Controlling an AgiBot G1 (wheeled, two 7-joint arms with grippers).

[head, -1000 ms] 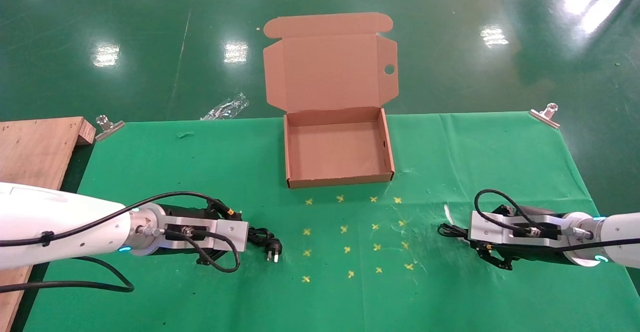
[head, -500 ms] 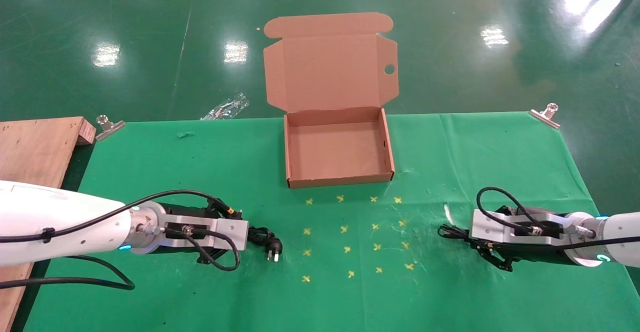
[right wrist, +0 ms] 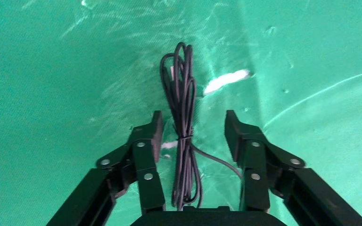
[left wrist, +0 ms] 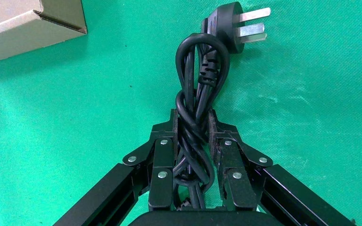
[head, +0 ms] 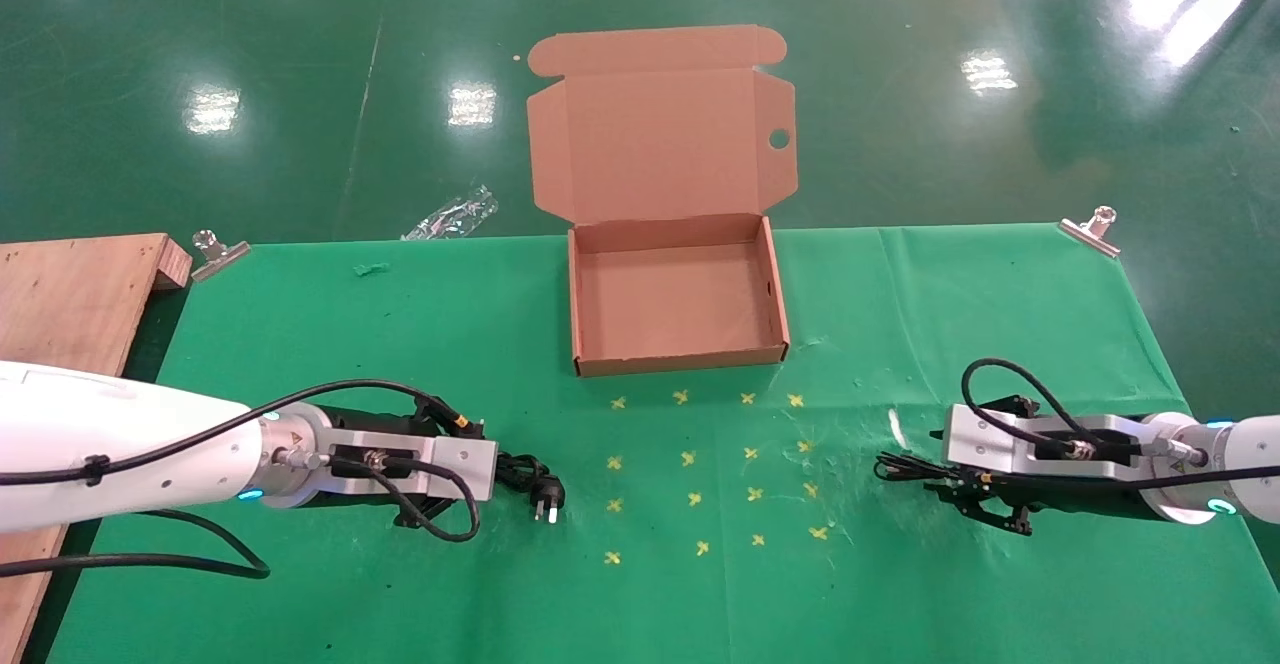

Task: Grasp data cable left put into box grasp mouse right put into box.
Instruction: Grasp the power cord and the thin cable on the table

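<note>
Left hand (left wrist: 192, 136) is clamped on the thick black twisted data cable (left wrist: 199, 89) mid-bundle, low on the green cloth surface (head: 350, 344), pronged plug poking out just past the fingertips. Risk: the loose loops could slip or the plug could catch the wall of the shallow brown cardboard box (head: 680, 356), which sits well apart, ahead and toward the middle, lid open. Right hand (right wrist: 193, 129) has fingers apart, straddling only the thin black tied cord (right wrist: 184, 108). The mouse body isn't visible, so closing here may pinch just cord and drag the mouse.
</note>
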